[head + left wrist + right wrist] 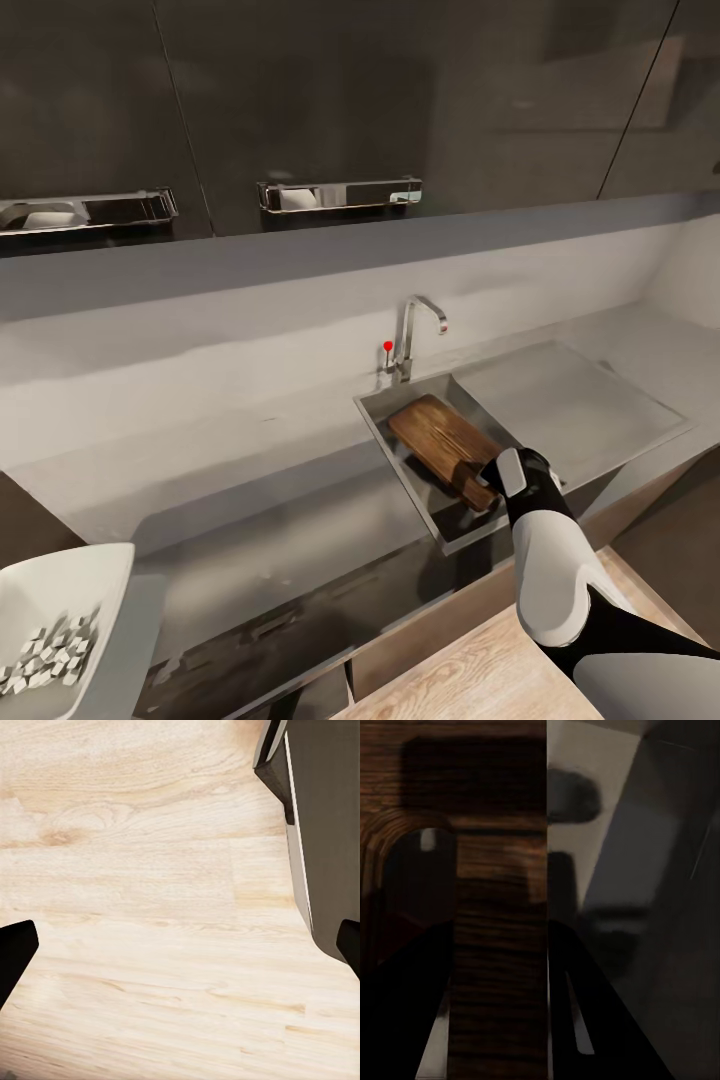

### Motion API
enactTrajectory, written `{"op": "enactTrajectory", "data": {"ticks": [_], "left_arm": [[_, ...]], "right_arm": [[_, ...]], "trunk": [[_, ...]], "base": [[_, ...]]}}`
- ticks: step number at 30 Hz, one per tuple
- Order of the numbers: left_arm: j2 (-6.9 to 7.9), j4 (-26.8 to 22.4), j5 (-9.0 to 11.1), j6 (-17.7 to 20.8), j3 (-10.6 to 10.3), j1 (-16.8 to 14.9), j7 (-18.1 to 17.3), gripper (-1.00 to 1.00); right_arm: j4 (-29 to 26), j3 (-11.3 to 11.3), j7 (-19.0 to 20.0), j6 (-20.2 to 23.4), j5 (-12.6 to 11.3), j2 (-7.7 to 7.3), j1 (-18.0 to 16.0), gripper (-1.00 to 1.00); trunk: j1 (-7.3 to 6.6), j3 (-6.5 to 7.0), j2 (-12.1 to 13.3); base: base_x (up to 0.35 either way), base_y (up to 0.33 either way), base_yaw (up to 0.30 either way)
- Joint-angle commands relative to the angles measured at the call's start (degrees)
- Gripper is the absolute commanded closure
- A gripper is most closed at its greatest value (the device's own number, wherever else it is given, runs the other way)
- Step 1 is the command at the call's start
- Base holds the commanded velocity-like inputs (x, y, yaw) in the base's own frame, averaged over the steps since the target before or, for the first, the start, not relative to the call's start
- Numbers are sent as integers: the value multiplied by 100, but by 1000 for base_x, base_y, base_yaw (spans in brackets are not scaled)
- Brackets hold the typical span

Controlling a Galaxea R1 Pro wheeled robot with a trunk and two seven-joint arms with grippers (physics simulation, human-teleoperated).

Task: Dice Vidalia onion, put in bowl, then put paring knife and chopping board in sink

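Head view shows the chopping board (440, 447) lying tilted in the sink (400, 462), its handle end toward the front rim where the right gripper (487, 487) meets it. Right wrist view has the dark fingers (412, 997) straddling the board's handle strip, jaws narrowed onto the wood. Left gripper (180, 945) hangs wide open over pale wooden floor (150, 870); the bowl (55, 600) of white onion dice (50, 650) sits on the countertop (250, 480) far to the left.

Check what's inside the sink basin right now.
The chopping board lies tilted in the sink, its handle end at the right gripper, whose fingers straddle it. The board hides most of the basin floor, so a knife beneath can't be confirmed.
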Motion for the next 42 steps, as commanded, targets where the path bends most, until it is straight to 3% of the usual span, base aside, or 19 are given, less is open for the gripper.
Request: {"op": "enactTrajectory", "data": {"ticks": [1,11,32,33,42], "left_arm": [[6,-30,40,-44,-44,-10,31,-100],[6,-30,40,-44,-44,-10,31,-100],[6,-30,40,-44,-44,-10,31,-100],[6,-30,40,-44,-44,-10,31,-100],[6,-30,40,-44,-44,-10,31,-100]], "right_arm": [[18,-20,-20,10,-13,6,-8,100],[425,-20,-18,-391,-13,6,-8,100],[449,-29,-20,-569,-14,6,-8,100],[449,-29,-25,-593,-15,6,-8,-100],[446,-34,-142,-631,-21,6,-8,-100]], "trunk": [[4,-11,-12],[4,-11,-12],[4,-11,-12],[4,-11,-12],[4,-11,-12]], "base": [[0,0,0],[0,0,0],[0,0,0],[0,0,0],[0,0,0]]}}
